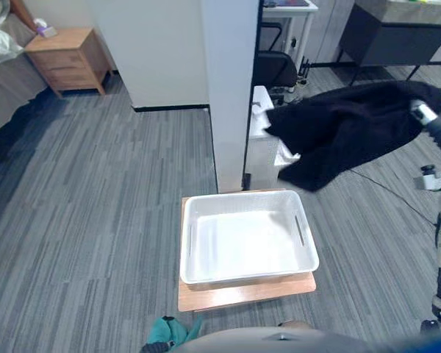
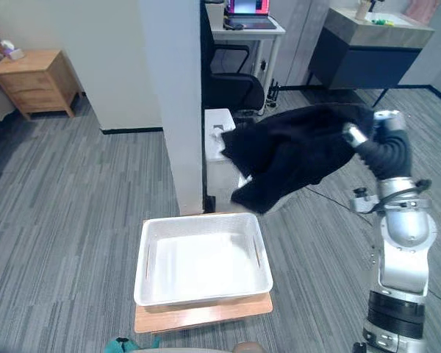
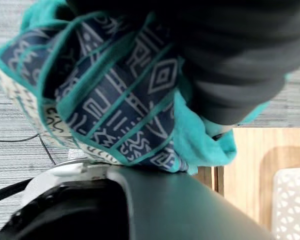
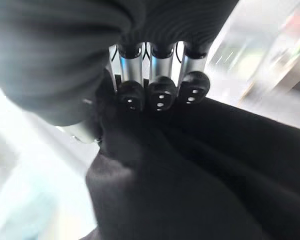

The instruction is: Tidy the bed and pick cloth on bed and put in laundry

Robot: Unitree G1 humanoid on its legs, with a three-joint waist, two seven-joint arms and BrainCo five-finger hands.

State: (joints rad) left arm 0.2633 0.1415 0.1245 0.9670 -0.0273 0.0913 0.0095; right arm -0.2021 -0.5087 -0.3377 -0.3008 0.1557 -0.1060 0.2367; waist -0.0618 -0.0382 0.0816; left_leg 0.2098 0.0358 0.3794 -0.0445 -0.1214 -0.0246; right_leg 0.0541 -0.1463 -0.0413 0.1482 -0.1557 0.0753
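Right arm: you have it raised and bent out to the right of the basket, forearm upright, with the dark ribbed wrist turned in toward the pillar.
Right hand (image 4: 155,70): its dark-tipped fingers (image 4: 160,95) are curled down in a row and pressed into the large, soft black cloth (image 2: 294,151), so you have it clenched in that hand.
Black cloth: it hangs in the air in heavy, matte folds. It is held well above the floor, beside the basket and not over it, and part of it drapes in front of a white boxy unit (image 2: 219,143).
Left hand (image 3: 230,65): it sits low and close to the body, with its ribbed cover against a teal cloth with a navy-and-white geometric print (image 3: 115,90). You have it closed on that cloth.
Teal cloth: it is bunched around the left hand. The left wrist view gives you the print, and the eye views give you a plain teal corner at the lower edge.
Basket: a white rectangular plastic laundry basket (image 1: 307,239) with perforated walls and slot handles, and nothing inside.
Stand: the basket rests on a flat light-wood board (image 1: 242,294) on grey striped carpet (image 1: 95,206).
Surroundings: a square white pillar (image 1: 231,95) stands just behind the basket, and a wooden nightstand (image 1: 66,59) stands far left beside the bed (image 1: 7,88).
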